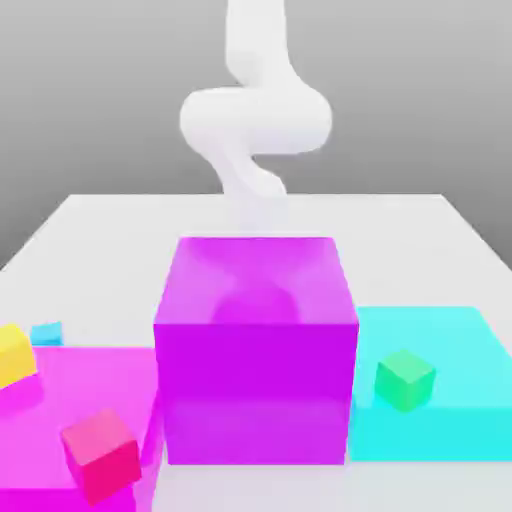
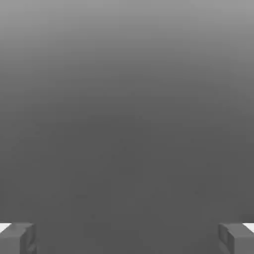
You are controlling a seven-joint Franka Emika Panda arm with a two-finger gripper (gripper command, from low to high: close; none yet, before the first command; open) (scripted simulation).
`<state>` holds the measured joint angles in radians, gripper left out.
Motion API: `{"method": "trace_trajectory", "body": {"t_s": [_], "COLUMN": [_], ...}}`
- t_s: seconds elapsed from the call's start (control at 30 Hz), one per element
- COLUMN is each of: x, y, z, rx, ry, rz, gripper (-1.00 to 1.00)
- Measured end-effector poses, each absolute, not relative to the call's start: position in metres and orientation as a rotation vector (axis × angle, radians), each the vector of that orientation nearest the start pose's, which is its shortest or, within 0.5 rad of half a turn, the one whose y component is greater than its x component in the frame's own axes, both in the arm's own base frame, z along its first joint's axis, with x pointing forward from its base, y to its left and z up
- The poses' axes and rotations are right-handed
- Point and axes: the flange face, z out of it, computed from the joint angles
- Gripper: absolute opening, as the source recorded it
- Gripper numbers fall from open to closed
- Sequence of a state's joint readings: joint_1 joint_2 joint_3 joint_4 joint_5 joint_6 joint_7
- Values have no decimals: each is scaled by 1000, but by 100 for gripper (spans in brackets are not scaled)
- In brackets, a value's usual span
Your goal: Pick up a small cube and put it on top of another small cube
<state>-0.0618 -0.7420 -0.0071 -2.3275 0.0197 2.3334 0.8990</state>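
- Right now the claw (image 2: 127, 238) is spread as wide as it goes w/ nothing between its two grey fingertips (image 2: 17, 238); in the hand view the tips sit at opposite edges, plain grey backdrop past them.
- Landmark: big glossy magenta block (image 1: 256, 350), centre of the white bench (image 1: 100, 230) in the exterior view.
- White robot arm (image 1: 255, 120) rises behind the magenta block, curling above it; its lower end is hidden behind the block's top edge.
- Tiny plain cyan-blue cube (image 1: 46, 333) sits well off to the exterior view's left of the magenta block, on the bench just behind the flat slab there, partly cut off by the yellow cube.
- Tiny matte green cube (image 1: 405, 379) is close to the magenta block's right side in the exterior view, on top of the big flat cyan slab (image 1: 450, 400), turned a bit so a corner faces the camera.
- Cyan slab lies flat against or just beside the magenta block's right face; can't tell if they touch.
- Flat magenta-pink slab (image 1: 70, 400) lies left of the magenta block, reaching its left face.
- Small red-pink cube (image 1: 100, 455) rests on that slab, near front, tilted corner-on.
- Small yellow cube (image 1: 14, 352) is at the far left edge, on the slab's back corner, partly cropped.
- Cyan-blue & green cubes are well apart, w/ the magenta block between them.
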Motion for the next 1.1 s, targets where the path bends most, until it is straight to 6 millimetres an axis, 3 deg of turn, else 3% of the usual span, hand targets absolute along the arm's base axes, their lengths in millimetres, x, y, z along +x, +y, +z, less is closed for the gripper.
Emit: {"method": "trace_trajectory", "body": {"t_s": [0.13,0.27,0.4,0.53,0.67,0.83,1.1], "x": [397,411,412,402,381,340,242], "y": [-73,-121,-168,-213,-254,-296,-342], "z": [626,571,515,458,401,332,231], "rx": [-2169,-1945,-1677,-1366,-1017,-532,363], "ry": [1600,1918,2208,2465,2684,2893,3053], "rz": [-803,-674,-551,-436,-330,-209,-55], "gripper": [0,0,0,0,0,0,0]}}
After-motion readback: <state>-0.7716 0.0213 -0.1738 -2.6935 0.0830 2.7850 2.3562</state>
